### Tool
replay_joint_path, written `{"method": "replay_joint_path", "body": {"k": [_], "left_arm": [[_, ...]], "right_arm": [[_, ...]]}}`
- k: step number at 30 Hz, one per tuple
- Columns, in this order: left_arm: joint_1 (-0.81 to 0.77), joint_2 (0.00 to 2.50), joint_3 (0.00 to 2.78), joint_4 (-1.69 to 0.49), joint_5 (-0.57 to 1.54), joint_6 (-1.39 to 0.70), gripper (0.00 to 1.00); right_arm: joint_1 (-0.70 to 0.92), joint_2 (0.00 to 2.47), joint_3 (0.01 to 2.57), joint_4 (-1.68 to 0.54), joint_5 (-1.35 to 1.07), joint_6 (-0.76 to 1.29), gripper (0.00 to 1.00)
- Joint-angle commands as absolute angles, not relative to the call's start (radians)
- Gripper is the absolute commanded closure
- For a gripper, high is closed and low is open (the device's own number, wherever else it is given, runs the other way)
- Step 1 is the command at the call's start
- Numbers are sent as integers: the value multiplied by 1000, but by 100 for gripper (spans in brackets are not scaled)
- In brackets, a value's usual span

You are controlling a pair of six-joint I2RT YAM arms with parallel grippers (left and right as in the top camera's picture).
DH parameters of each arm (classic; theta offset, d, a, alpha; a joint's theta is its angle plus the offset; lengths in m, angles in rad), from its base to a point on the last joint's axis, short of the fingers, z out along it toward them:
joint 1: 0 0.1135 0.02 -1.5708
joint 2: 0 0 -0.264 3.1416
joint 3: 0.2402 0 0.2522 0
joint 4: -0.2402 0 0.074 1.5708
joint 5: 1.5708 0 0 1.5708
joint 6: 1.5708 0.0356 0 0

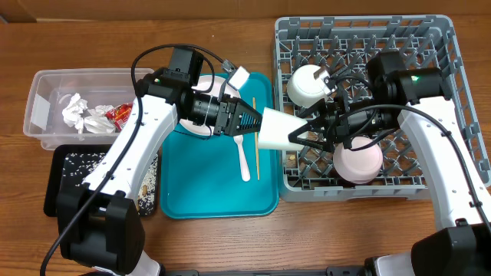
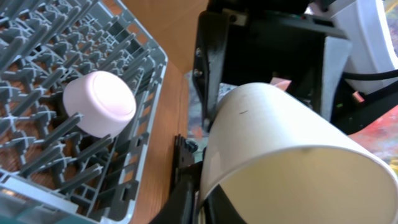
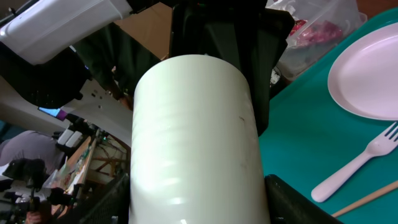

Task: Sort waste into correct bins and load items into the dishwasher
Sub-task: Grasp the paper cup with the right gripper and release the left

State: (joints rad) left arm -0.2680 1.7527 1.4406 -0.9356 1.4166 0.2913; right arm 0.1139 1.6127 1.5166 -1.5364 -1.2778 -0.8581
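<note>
- Left gripper (image 1: 257, 124) held the white cup (image 1: 276, 129) by its rim; right gripper (image 1: 301, 135) straddled its base (clamping indeterminate).
- Premature left release could have dropped it beside the dish rack (image 1: 360, 24).

White cup (image 3: 193, 143) fills the middle, lengthwise, the left gripper (image 3: 219, 37) black behind its far end. Off right, 1 pink plate (image 3: 367, 74) and 1 white fork (image 3: 357, 168) on the teal tray (image 3: 305, 137).
</note>
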Motion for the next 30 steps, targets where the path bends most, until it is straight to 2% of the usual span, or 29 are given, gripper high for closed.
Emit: {"method": "replay_joint_path", "body": {"k": [1,5,6,7,10,16,24,30], "left_arm": [[-272,1755,1441,-938,1351,278,87],[-266,1755,1441,-937,1346,260,85],[-262,1755,1441,-937,1346,255,82],[-260,1755,1441,-937,1346,253,74],[-257,1755,1441,-938,1346,254,69],[-279,1755,1441,-941,1342,254,70],[-315,1755,1441,-961,1292,254,78],[-315,1755,1441,-988,1271,254,77]], "right_arm": [[119,1599,1524,-1530,-1301,-865,58],[119,1599,1524,-1522,-1265,-865,59],[118,1599,1524,-1522,-1248,-864,59],[118,1599,1524,-1523,-1238,-864,59],[116,1599,1524,-1513,-1224,-864,61],[116,1599,1524,-1466,-1240,-856,61],[116,1599,1524,-1400,-1243,-785,61],[116,1599,1525,-1375,-1242,-775,59]]}}
